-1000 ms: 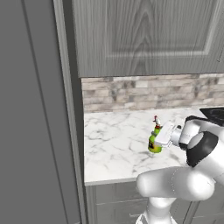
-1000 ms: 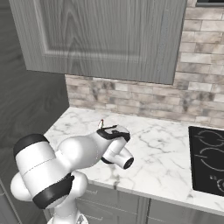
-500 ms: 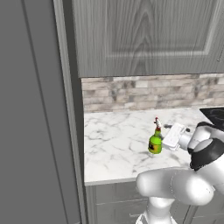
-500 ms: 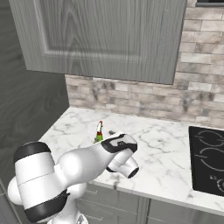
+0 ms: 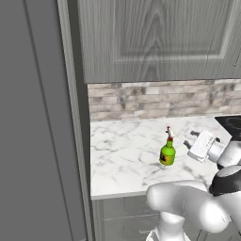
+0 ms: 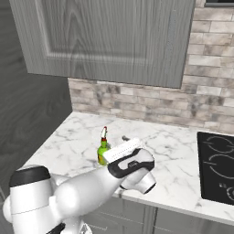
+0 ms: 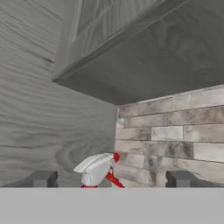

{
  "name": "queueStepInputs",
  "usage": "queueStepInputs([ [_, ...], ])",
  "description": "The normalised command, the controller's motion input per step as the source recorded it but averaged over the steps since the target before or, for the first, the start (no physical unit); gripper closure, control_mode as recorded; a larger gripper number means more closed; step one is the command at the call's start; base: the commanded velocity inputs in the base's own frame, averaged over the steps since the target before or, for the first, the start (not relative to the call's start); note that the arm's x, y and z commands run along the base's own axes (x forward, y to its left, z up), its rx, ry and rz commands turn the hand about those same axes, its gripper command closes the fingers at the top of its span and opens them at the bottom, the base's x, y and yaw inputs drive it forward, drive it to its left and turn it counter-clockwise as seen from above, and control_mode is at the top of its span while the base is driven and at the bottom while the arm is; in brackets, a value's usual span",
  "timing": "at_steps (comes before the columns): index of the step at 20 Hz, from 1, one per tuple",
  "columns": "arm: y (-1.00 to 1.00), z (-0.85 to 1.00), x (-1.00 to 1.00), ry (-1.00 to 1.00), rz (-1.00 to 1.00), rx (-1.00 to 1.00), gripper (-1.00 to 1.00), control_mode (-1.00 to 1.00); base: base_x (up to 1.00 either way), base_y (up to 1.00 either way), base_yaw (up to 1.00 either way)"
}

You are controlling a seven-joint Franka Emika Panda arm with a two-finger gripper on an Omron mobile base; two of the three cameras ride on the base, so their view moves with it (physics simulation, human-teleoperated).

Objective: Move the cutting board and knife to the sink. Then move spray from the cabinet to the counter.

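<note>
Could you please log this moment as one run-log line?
spray: upright on counter | gripper: open, beside spray, apart | cabinet: door shut

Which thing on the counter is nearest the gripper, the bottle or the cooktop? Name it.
The green spray bottle. It stands upright on the marble counter, just beside the open gripper. The black cooktop lies flat, farther along.
</note>
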Motion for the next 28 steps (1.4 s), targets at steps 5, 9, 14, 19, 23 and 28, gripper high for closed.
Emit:
queueStepInputs([
  [5, -0.03, 0.68, -0.76, -0.13, 0.00, 0.03, -1.00, -1.00, 0.00, 0.00, 0.00],
  [9, 0.35, 0.36, -1.00, -0.14, 0.01, 0.00, -1.00, -1.00, 0.00, 0.00, 0.00],
  [14, 0.86, 0.63, -0.88, -0.12, 0.00, -0.01, -1.00, -1.00, 0.00, 0.00, 0.00],
  [19, 0.66, 1.00, -0.61, 0.00, 0.00, -0.10, -1.00, -1.00, 0.00, 0.00, 0.00],
  [23, 0.60, 1.00, -0.84, -0.08, 0.06, -0.13, -1.00, -1.00, 0.00, 0.00, 0.00],
  [28, 0.44, 1.00, -0.72, -0.08, 0.06, -0.09, -1.00, -1.00, 0.00, 0.00, 0.00],
])
